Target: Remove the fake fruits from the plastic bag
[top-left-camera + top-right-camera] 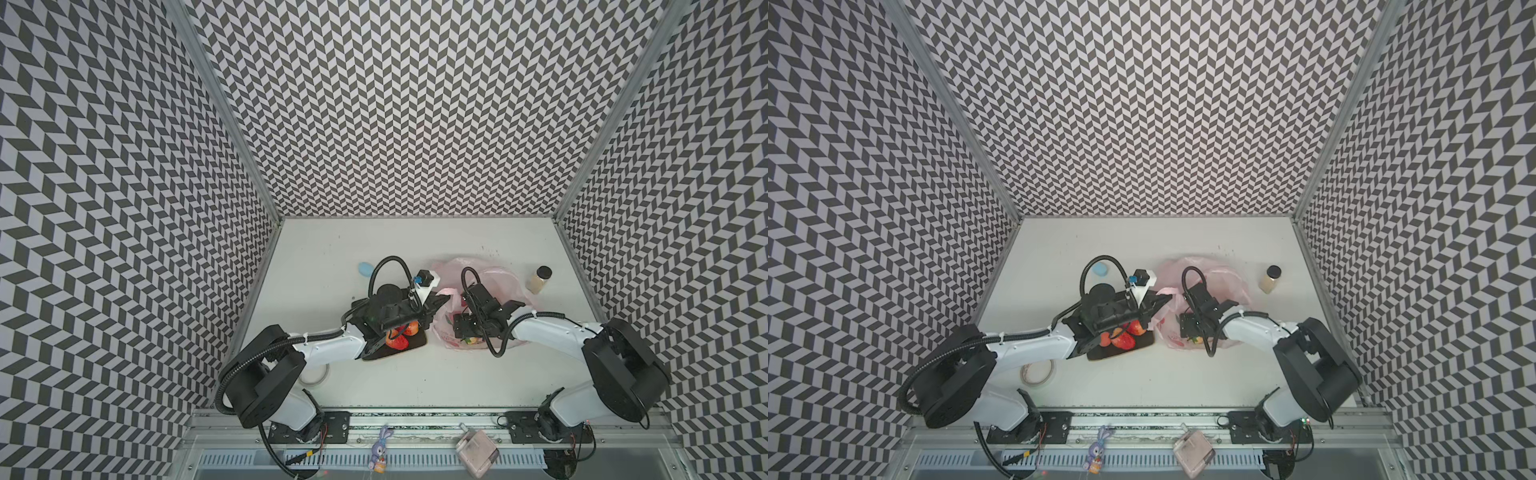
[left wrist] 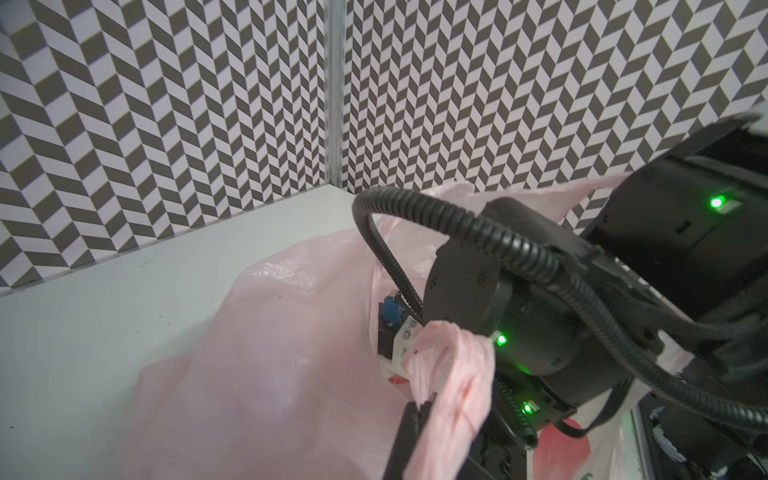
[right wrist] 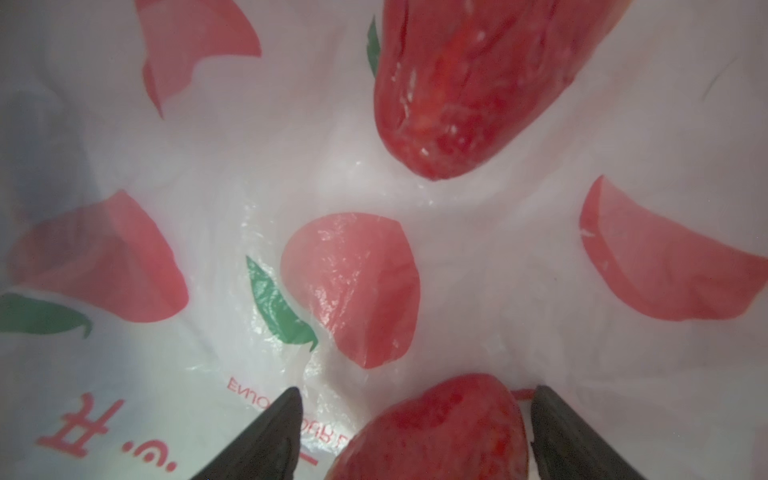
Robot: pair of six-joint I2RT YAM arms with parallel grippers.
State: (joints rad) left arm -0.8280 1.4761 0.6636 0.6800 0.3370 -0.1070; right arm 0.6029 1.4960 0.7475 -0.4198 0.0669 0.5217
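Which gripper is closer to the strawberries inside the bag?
Right gripper: open inside the plastic bag, straddling one strawberry. Left gripper: outside, shut on the bag handle.

On the white table [image 1: 415,386] we see a light-blue oval blob [image 1: 365,268] at the back left, a black-lidded jar [image 1: 540,280] at the right, a dark plate [image 1: 417,338] and a tape roll [image 1: 1030,380]. On the front rail we spot a purple rabbit toy [image 1: 380,449] and a pink box [image 1: 478,453].
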